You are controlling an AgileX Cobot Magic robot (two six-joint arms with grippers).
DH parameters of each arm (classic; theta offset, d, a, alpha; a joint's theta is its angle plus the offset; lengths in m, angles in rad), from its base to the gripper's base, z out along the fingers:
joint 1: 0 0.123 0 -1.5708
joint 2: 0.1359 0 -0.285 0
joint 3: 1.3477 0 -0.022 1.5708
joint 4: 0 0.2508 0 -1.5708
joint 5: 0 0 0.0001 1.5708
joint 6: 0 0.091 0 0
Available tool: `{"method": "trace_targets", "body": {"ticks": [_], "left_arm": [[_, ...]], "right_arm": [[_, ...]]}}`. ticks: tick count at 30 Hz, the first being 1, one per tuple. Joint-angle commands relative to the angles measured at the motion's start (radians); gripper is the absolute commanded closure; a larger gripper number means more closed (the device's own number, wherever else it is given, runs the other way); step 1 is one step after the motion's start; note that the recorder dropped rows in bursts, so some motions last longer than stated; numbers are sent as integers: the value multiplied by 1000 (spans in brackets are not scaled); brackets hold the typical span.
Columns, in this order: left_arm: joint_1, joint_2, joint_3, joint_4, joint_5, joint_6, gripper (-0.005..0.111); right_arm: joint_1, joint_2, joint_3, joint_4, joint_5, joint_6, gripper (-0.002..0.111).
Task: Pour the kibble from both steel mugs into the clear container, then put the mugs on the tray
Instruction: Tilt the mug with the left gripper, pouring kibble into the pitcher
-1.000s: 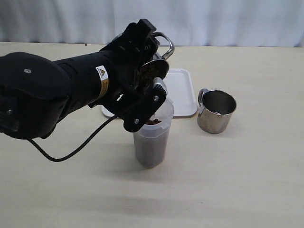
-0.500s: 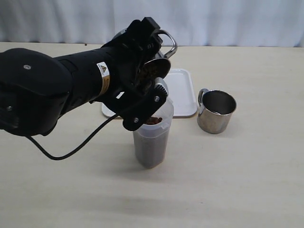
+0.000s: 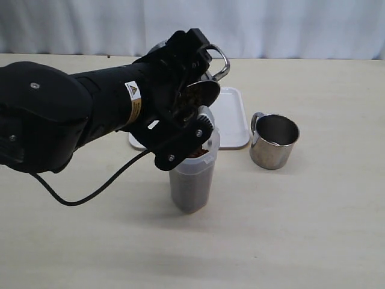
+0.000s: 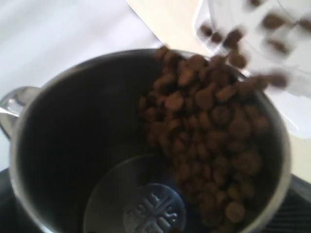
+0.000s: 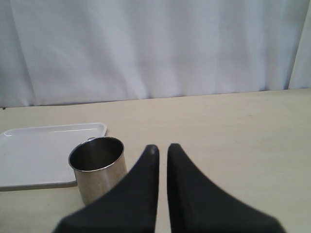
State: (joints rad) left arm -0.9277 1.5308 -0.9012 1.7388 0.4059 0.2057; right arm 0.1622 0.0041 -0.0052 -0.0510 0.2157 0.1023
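Observation:
My left gripper [image 3: 183, 96] is shut on one steel mug [image 3: 203, 89], held tipped on its side above the clear container [image 3: 192, 180]. Kibble [image 4: 209, 126] slides along the mug's lower wall and drops off the lip, blurred in the air. The container stands upright and holds a deep layer of kibble [image 3: 190, 191]. The other steel mug [image 3: 274, 141] stands upright on the table right of the white tray [image 3: 231, 117], its inside dark in the right wrist view [image 5: 97, 167]. My right gripper [image 5: 163, 148] is shut and empty, well away from that mug, and out of the exterior view.
The left arm's black body [image 3: 54, 120] and its cable [image 3: 90, 192] cover the left half of the table and hide part of the tray. A white curtain [image 3: 289, 27] hangs behind the table's far edge. The tray [image 5: 39, 150] lies left of the standing mug.
The held mug has tipped further over the container and its handle has shifted slightly right. More kibble has left the mug. The standing mug has not moved.

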Motion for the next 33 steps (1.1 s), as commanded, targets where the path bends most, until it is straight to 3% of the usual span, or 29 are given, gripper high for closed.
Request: {"method": "trace_targets", "body": {"ticks": [1,24,33], "left_arm": [[-8,-2,-11,6,7,34,107],[-16,-2,-11,6,-11,253,107],[-95,-2,-9,6,123,261,107]], "right_arm": [[3,-4,5,3,-1,-8,103],[3,-4,5,3,-1,-8,103],[3,-4,5,3,-1,-8,103]]}}
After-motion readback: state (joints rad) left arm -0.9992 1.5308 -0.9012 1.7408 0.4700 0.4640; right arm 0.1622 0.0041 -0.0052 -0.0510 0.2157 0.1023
